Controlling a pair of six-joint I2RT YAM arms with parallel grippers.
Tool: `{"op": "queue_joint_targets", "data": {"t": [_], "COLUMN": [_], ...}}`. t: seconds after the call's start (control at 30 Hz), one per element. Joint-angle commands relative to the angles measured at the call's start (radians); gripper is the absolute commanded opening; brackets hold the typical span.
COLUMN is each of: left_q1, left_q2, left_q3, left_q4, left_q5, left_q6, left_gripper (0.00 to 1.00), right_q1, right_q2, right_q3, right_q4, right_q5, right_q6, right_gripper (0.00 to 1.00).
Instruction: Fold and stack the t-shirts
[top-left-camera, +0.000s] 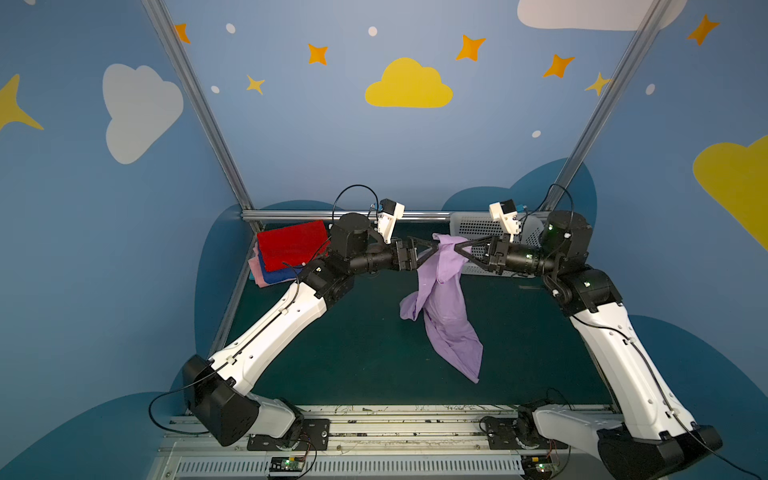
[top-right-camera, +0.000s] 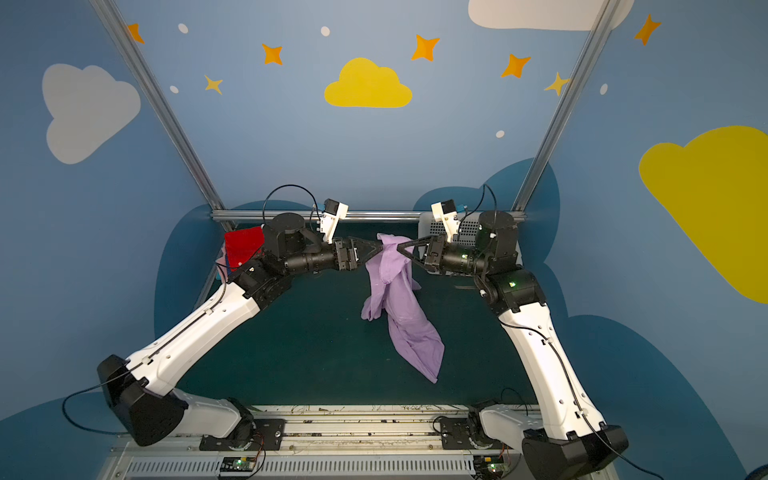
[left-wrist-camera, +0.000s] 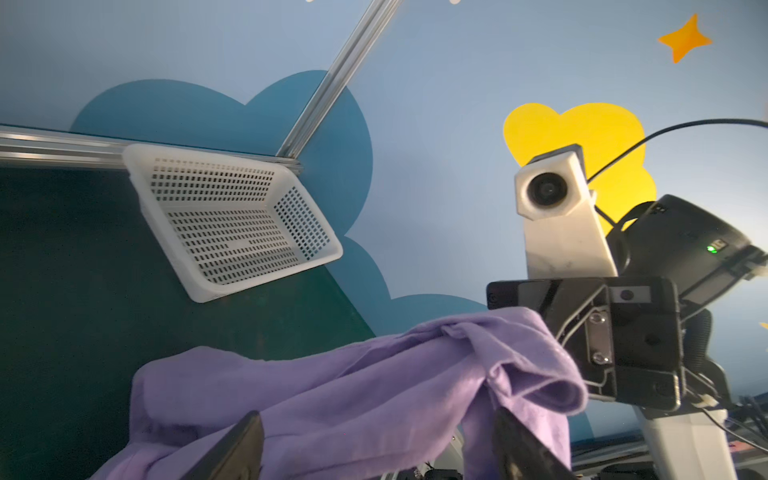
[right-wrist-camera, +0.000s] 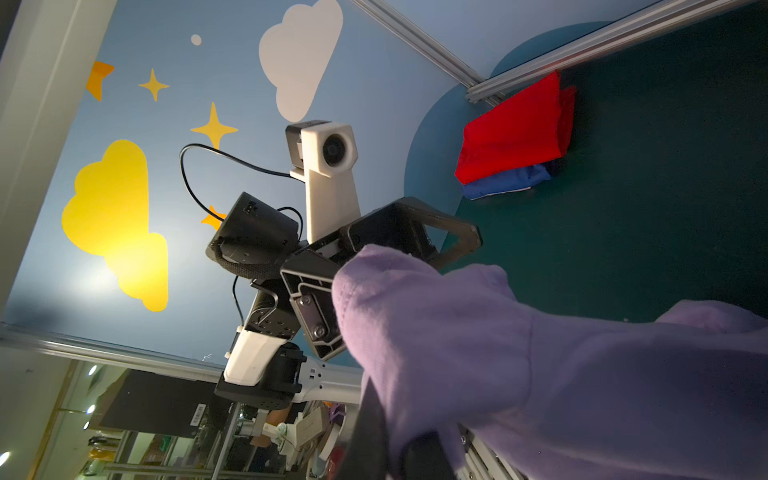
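Observation:
The lavender t-shirt (top-left-camera: 444, 316) hangs bunched in mid-air over the green table, and its lower end trails down to the mat. My right gripper (top-left-camera: 457, 248) is shut on its top edge, with cloth pinched between its fingers (right-wrist-camera: 374, 436). My left gripper (top-left-camera: 434, 248) faces it from the left, open. Its two fingers (left-wrist-camera: 237, 444) stand wide apart with the purple cloth (left-wrist-camera: 374, 386) draped between them. A folded stack lies at the back left corner: red t-shirt (top-left-camera: 293, 245) on top, royal blue (top-left-camera: 282, 276) under it, then pink (top-left-camera: 259, 270), with teal at the bottom.
A white perforated basket (top-left-camera: 478, 228) stands at the back right, behind my right gripper. Metal frame rails (top-left-camera: 419, 215) border the back and the sides of the green mat (top-left-camera: 332, 353). Both arm bases sit on the front rail.

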Motion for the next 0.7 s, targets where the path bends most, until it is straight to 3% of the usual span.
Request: {"op": "queue_joint_targets", "data": {"t": [0.0,0.2,0.27,0.37,0.43,0.63,0.67], "left_q1": [0.0,0.0,0.001,0.001,0.004,0.014,0.015], "left_q2": [-0.001,-0.037,-0.036,-0.011,0.012,0.107,0.106], "left_q3": [-0.041,-0.102,-0.104,-0.064,-0.01,0.187,0.192], "left_q4": [0.04,0.073,0.069,0.052,0.012,-0.166,-0.18], "left_q5": [0.066,0.115,0.112,0.107,0.084,0.118,0.101], "left_q6": [0.004,0.0,0.012,0.024,0.028,0.064,0.07], "left_gripper": [0.83,0.83,0.77,0.56,0.56,0.04,0.04], "right_q1": [-0.008,-0.024,-0.024,-0.024,-0.023,-0.023,-0.023], "right_q2": [-0.008,0.012,0.016,0.014,0.013,-0.013,-0.015], "right_q3": [0.017,0.003,0.003,0.003,0.0,-0.033,-0.034], "right_q4": [0.081,0.168,0.188,0.193,0.194,0.163,0.139], "right_q5": [-0.043,-0.085,-0.092,-0.094,-0.098,-0.094,-0.089], "right_q6": [0.04,0.137,0.158,0.167,0.168,0.137,0.119], "right_gripper": [0.0,0.0,0.0,0.0,0.0,0.0,0.0]}}
